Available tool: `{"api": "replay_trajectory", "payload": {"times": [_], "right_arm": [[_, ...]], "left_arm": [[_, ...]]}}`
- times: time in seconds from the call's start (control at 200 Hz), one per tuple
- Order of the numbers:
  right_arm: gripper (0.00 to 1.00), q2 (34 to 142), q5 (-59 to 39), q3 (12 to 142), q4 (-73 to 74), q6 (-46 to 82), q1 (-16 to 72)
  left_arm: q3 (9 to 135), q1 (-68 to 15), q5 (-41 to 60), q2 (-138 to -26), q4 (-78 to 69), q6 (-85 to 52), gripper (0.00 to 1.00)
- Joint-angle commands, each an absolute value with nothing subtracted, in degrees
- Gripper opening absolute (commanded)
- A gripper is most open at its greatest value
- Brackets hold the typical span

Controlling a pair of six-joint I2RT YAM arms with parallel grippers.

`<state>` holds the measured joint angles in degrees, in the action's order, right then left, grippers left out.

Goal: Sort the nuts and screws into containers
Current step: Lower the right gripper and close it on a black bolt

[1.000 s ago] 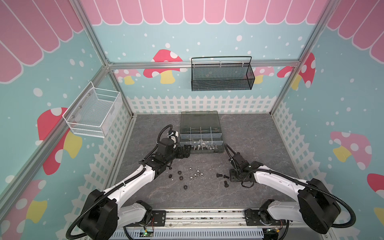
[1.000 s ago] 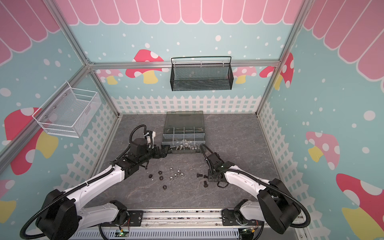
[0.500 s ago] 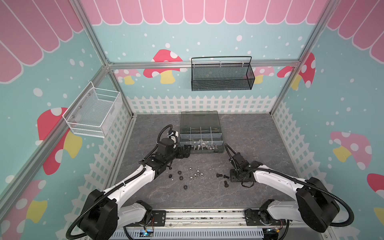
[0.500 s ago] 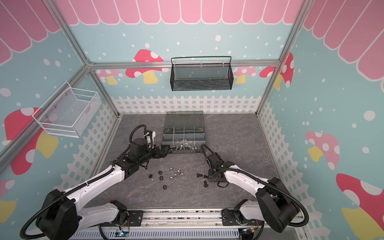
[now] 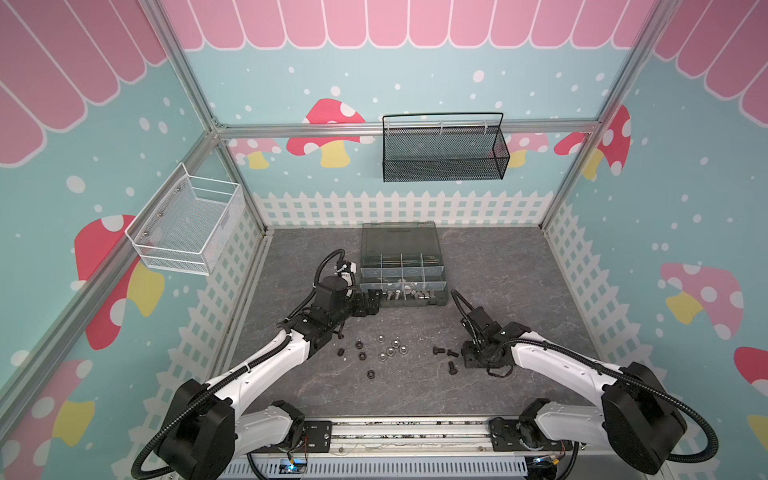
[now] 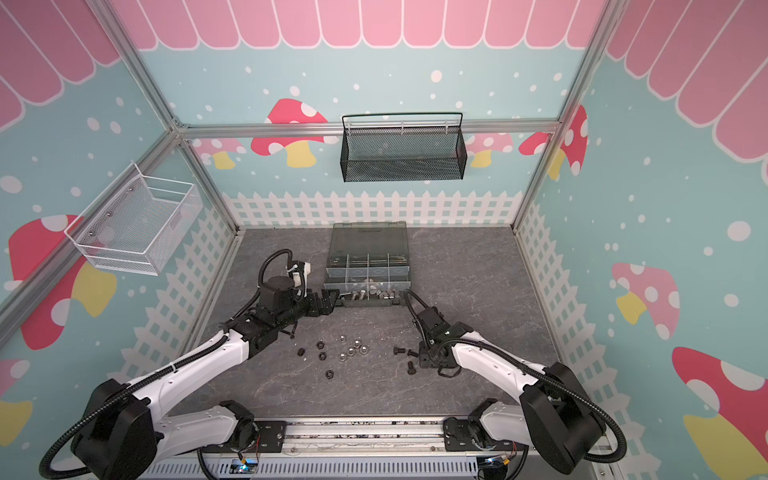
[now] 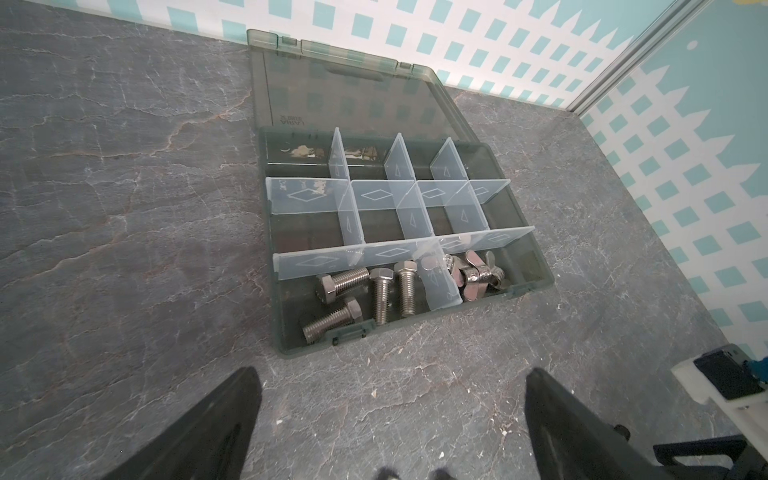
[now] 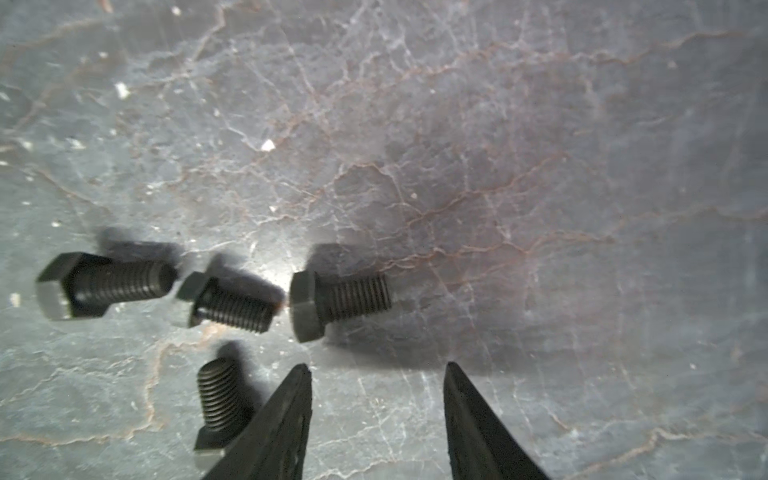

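Robot lab test cell, dressed as a playroom. Aluminium frame (image 5: 552, 126); printed walls, mushrooms (image 5: 316, 145), picket fence (image 5: 399, 210). Stone-look tabletop (image 5: 498, 270). Black mesh basket (image 5: 442, 153) at 12 o'clock, white wire basket (image 5: 187, 226) at 10. Two white robot arms (image 5: 270, 361) on a rail (image 5: 407, 432) at 6.

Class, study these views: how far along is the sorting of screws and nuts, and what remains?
Done: four silver screws and the wing nuts lie in neighbouring compartments of the organiser case. In hand: nothing; the right gripper hangs open beside four black screws, the left gripper open facing the case. Left: those screws, plus silver nuts and black nuts loose on the table.
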<state>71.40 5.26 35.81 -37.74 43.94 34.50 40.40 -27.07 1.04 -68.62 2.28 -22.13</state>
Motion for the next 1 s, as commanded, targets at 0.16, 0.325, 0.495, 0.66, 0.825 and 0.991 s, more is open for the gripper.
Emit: {"api": "replay_trajectory", "payload": {"times": [0.16,0.325,0.495,0.66,0.825,0.991], "right_arm": [[0.53,73.27,8.19,37.09,-38.83,45.06,33.64],[0.61,76.33,7.06,37.37,-35.02,43.63,33.4],[0.66,79.03,7.55,38.24,-32.73,42.73,33.09],[0.67,80.53,8.17,38.72,-30.8,42.07,31.87],[0.6,81.03,6.42,39.11,-29.36,41.29,31.17],[0.51,80.17,5.0,38.7,-29.18,41.11,31.16]], "left_arm": [[40.78,-26.98,0.26,-67.39,2.46,-22.06,1.0],[40.73,-26.98,0.16,-67.5,2.81,-22.06,1.0],[40.78,-26.98,-0.17,-67.5,3.07,-21.93,0.99],[40.78,-26.9,-0.17,-67.59,2.99,-21.89,0.99],[40.78,-26.89,-0.24,-67.51,3.21,-21.89,1.0],[40.54,-26.81,-0.53,-67.24,3.15,-21.88,1.0]]}}
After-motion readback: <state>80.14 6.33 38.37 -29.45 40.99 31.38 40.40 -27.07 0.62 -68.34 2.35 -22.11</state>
